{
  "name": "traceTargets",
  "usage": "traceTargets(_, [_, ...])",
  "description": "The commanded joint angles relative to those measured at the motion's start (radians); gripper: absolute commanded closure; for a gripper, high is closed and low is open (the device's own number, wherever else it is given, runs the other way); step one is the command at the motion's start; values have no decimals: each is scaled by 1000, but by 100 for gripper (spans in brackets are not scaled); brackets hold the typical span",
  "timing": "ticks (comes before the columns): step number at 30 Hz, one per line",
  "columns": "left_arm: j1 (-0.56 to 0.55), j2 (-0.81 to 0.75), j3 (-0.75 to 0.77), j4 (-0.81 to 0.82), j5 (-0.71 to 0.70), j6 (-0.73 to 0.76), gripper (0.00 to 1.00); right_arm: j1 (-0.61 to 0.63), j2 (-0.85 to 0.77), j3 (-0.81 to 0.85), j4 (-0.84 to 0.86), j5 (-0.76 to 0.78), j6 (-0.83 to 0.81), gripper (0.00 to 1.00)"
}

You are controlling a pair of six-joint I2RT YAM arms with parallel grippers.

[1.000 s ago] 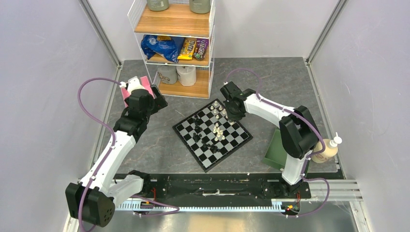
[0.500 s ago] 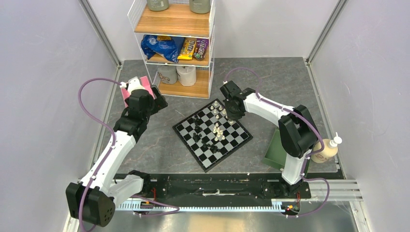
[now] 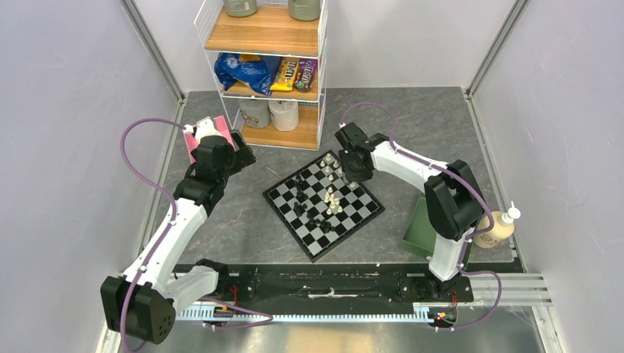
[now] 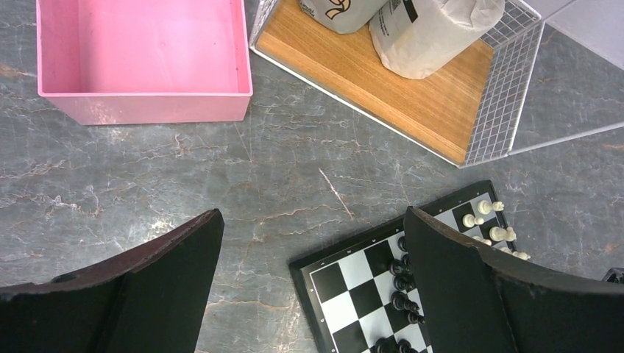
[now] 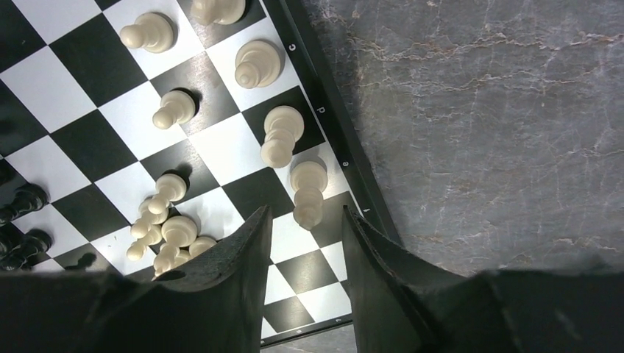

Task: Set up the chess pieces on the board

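A black-and-white board [image 3: 358,211] lies turned like a diamond at the middle of a grey table. The left gripper [image 4: 313,213] hangs spread wide over the table at the board's 9 o'clock, well apart from it. The right gripper [image 5: 304,215] is far nearer, over the board's 1 o'clock edge, jaws narrowly parted and gripping nothing. 1 cream piece [image 5: 309,180] stands upright on an edge square, its head between the fingertips, touching neither. In the wrist view, huddled cream pieces [image 5: 165,235] at its 8 o'clock look the likeliest next pick.
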Motion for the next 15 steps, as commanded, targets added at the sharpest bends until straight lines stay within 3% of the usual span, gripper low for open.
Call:
traceTargets(1, [8,-3,7,32,7,23,0,-1,-104,28,-10,19,6,52])
traceTargets(8, [10,-15,1,31,0,19,0,56,-229,-50,8,-4,59,51])
traceTargets(15, [10,-10,-1,33,7,18,0,145,-193,-69,51,-58,109,53])
